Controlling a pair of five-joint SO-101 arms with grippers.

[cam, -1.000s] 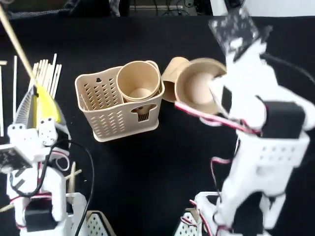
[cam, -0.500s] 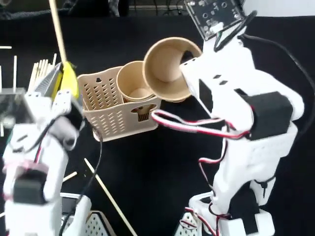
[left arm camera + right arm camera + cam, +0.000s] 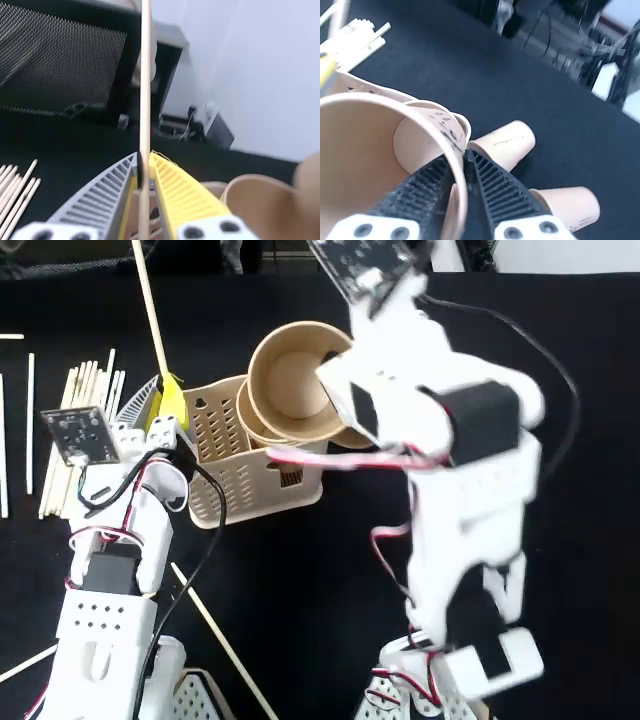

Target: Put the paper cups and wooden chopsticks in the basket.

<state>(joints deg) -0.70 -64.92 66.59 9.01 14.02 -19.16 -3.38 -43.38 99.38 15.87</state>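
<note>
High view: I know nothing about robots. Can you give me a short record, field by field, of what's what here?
basket: beige perforated plastic basket, one tan paper cup inside
left fingers: shut on a thin wooden chopstick, held beside the basket
right fingers: shut on the rim of a second paper cup, over the basket
black table: loose chopsticks, two more cups lying on their sides

The right hand (image 3: pixel 461 160) is carrying its paper cup (image 3: pixel 293 380) leftward over the basket (image 3: pixel 228 485); the left hand (image 3: pixel 144 167) is lowering its chopstick (image 3: pixel 150 310) beside it.
</note>
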